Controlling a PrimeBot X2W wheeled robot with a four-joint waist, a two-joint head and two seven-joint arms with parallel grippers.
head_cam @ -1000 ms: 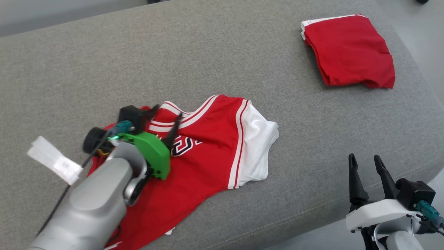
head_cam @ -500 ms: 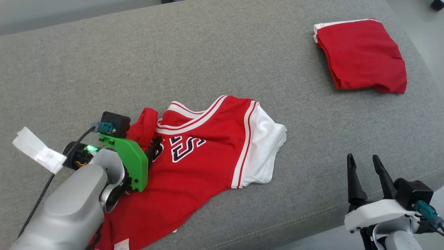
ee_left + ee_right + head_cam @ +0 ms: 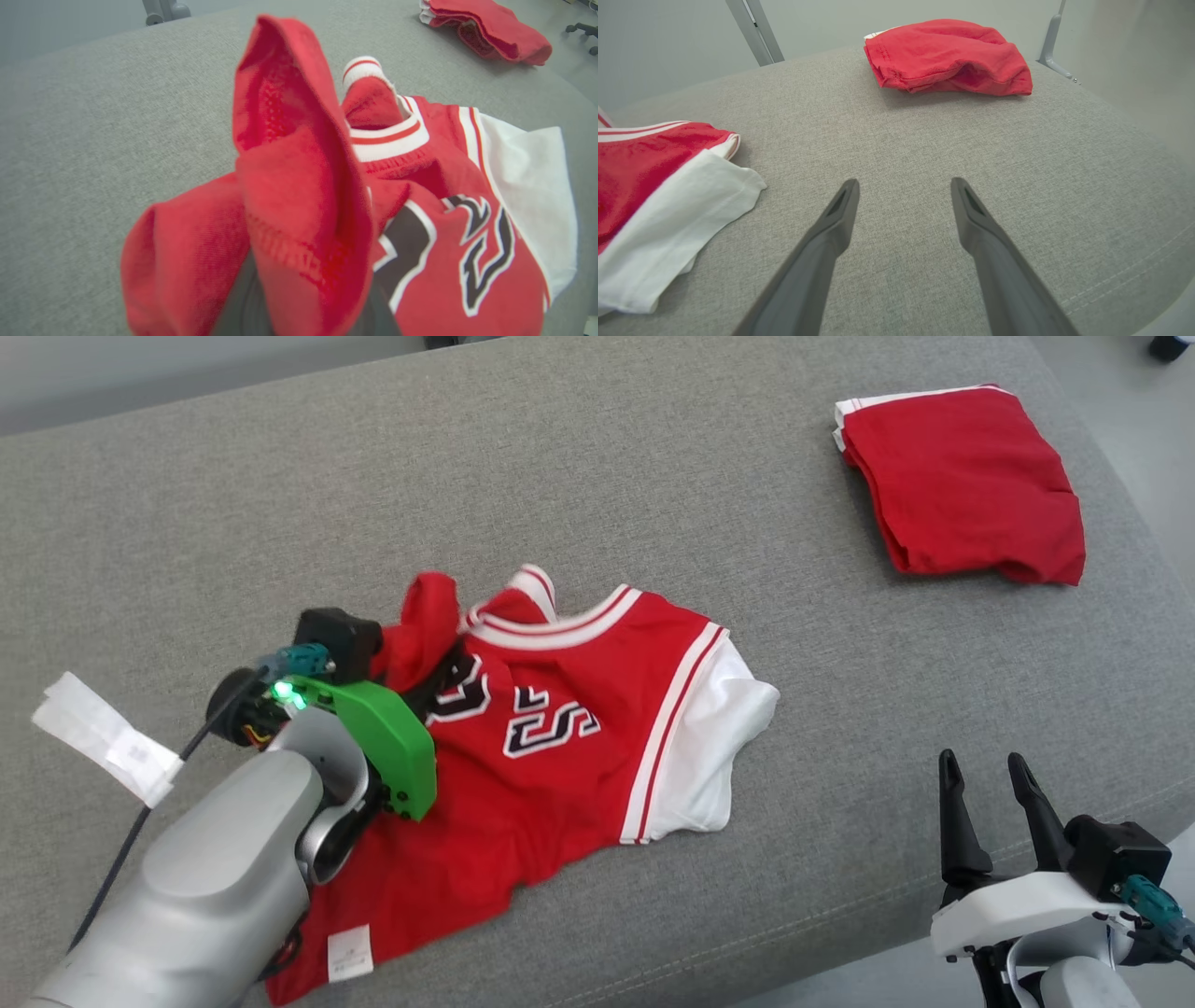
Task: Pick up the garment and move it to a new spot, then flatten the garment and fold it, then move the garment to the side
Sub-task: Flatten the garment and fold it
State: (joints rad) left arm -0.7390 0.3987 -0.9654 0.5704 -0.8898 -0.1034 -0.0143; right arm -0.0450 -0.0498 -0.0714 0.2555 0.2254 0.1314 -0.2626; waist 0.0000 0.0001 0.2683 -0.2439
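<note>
Garment point(image 3: 560, 756), a red jersey, lies crumpled on the grey cushion point(image 3: 653, 476), front left. Left gripper point(image 3: 446, 670): fingers clamped on a raised fold at the garment's shoulder. Right gripper point(image 3: 980, 761): fingers apart, empty, well apart from the garment, at the cushion's near edge.

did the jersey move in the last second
Yes. The jersey, pinched at the shoulder by the left hand, has bunched and slid toward the folded red garment.
</note>
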